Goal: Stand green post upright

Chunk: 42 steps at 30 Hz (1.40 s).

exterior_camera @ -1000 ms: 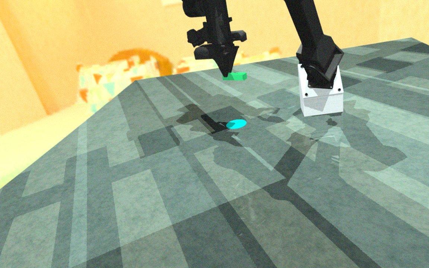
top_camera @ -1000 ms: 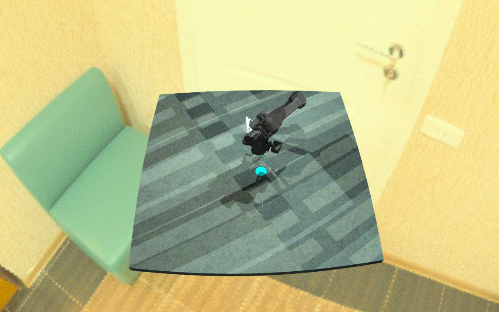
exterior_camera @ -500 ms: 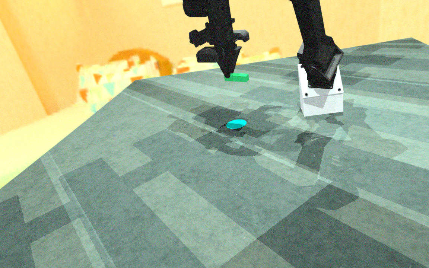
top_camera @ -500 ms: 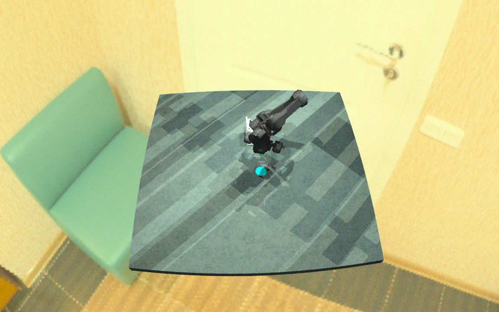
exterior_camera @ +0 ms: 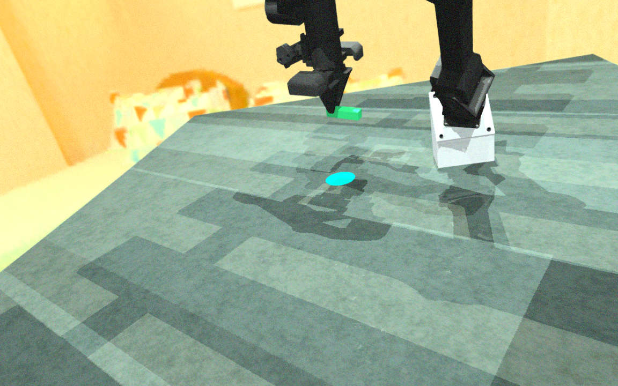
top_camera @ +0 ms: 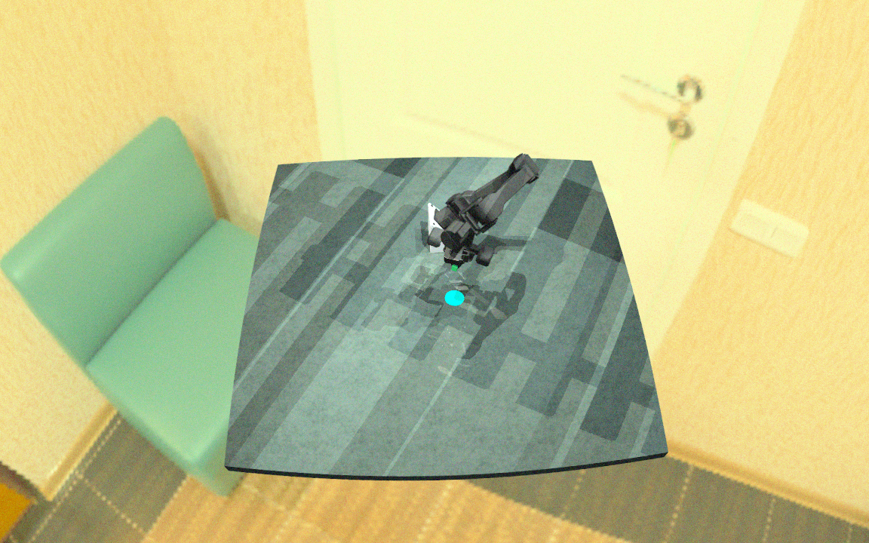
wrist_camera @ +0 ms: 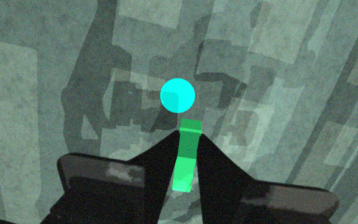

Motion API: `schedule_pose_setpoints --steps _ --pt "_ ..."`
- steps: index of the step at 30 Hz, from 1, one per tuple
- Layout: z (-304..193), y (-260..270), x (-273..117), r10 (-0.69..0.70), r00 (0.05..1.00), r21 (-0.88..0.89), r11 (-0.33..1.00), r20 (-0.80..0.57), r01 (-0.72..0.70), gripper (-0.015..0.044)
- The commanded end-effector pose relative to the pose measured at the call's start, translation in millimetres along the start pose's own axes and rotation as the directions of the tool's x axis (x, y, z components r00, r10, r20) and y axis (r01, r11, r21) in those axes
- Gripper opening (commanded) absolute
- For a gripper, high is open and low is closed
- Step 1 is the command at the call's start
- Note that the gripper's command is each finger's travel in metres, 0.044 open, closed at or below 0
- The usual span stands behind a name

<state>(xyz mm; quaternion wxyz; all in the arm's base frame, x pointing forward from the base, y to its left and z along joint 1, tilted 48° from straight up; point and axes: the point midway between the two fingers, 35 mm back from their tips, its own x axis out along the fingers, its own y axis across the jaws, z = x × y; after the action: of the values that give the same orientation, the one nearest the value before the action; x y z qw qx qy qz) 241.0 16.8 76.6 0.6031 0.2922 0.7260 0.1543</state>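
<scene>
Gripper (exterior_camera: 331, 106) at upper centre of the exterior view, fingers clamped on the green post (exterior_camera: 345, 113), post held lying level above the table (exterior_camera: 301, 288), sticking out rightward past the fingertips, cyan circle (exterior_camera: 339, 178) lower in frame, well apart

The gripper (exterior_camera: 331, 106) points down and is closed on one end of the green post (exterior_camera: 345, 112), which lies about level in the air – it sticks out to the right of the black fingertips, well above the table (exterior_camera: 205, 268). The cyan circle (exterior_camera: 340, 178) is flat on the table lower in the picture, almost under the post and apart from it. To the right the arm's white base (exterior_camera: 463, 143) stands on the table – shadows of the arm fall around the circle.
</scene>
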Motion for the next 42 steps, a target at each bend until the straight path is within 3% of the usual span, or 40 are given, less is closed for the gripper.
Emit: schedule_pose_setpoints --steps 1,42 --pt "-3.5 -0.6 1.3 -0.021 1.000 0.005 1.000 0.015 0.021 0.0023" --pt "-16.7 -4.4 4.7 -0.169 0.959 0.044 0.986 0.226 0.164 0.0023"
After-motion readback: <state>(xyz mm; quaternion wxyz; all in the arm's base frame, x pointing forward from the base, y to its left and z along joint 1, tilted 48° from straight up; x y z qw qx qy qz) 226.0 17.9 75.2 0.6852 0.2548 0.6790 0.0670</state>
